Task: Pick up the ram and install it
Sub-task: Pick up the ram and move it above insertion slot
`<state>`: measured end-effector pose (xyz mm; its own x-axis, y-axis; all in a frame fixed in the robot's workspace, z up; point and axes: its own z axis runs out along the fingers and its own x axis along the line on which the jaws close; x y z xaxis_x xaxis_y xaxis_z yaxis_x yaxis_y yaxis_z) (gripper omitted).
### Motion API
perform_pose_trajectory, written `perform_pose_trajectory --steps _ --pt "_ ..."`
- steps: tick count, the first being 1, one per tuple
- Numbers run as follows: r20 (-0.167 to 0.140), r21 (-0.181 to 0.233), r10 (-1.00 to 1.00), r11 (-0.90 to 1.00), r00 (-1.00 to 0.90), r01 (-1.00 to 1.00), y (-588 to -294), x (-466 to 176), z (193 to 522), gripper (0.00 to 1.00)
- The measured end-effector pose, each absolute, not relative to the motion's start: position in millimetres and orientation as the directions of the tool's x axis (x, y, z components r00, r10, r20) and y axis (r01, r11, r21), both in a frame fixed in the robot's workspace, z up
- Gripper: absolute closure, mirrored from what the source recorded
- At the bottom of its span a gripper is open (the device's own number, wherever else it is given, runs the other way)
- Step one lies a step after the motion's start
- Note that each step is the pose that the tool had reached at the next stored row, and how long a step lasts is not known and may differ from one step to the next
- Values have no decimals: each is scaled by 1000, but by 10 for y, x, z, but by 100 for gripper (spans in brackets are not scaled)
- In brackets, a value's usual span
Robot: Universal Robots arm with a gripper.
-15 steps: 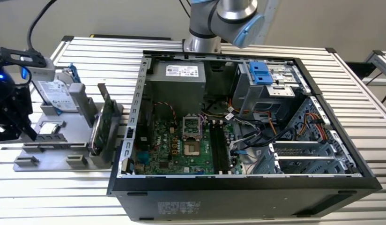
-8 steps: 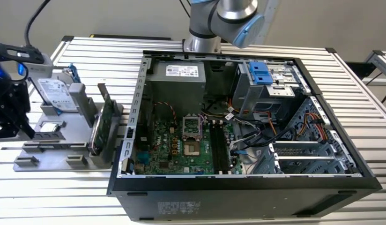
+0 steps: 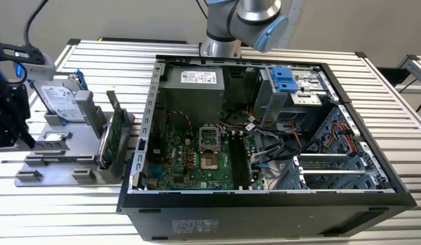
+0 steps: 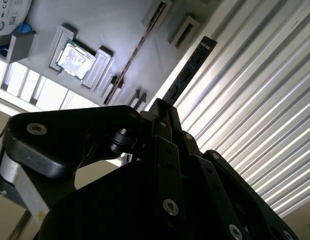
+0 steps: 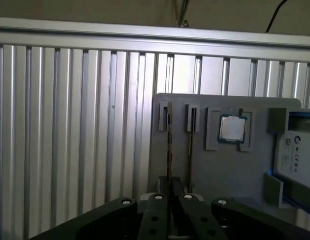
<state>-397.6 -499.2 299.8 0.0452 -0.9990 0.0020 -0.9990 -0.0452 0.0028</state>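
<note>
The ram (image 4: pixel 191 67) is a thin dark stick seen edge-on, with a small pale label near its far end. My gripper (image 4: pixel 162 107) is shut on its near end, black fingers (image 4: pixel 171 131) pressed together around it. In the first wrist view the ram (image 5: pixel 169 145) runs as a narrow line from my gripper (image 5: pixel 170 189) toward a slot at the grey tray's (image 5: pixel 215 172) edge. In the exterior view my gripper (image 3: pixel 7 122) hangs at the far left, beside the grey tray (image 3: pixel 53 176).
On the tray stand an upright green card (image 3: pixel 110 137), a silver hard drive (image 3: pixel 61 104) with blue rails and a processor chip (image 5: pixel 231 128). The open computer case (image 3: pixel 265 204) fills the middle, its motherboard (image 3: pixel 190 163) showing black memory slots (image 3: pixel 241 158). Ribbed aluminium table (image 3: pixel 401 122) lies all around.
</note>
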Motion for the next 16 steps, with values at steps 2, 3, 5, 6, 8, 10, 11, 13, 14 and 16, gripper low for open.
perform_pose_trajectory --steps 2,3,5,6,8,10,11,13,14,16 --pt "2 3 -999 -45 45 -999 -4992 -3978 3016 100" --pt "2 3 -999 -45 45 -999 -4992 -3979 3025 100" --pt "2 3 -999 -45 45 -999 -4992 -3981 3041 100" --pt "2 3 -999 -45 45 -999 -4992 -3982 3050 100" --pt "2 3 -999 -45 45 -999 -4992 -3983 3068 100" --pt "2 3 -999 -45 45 -999 -4992 -3985 3090 100" --pt "2 3 -999 -45 45 -999 -4992 -3986 3101 100" --pt "2 3 -999 -45 45 -999 -4992 -3987 3126 100" --pt "2 3 -999 -45 45 -999 -4992 -3988 3140 100" --pt "2 3 -999 -45 45 -999 -4992 -3989 3165 100"
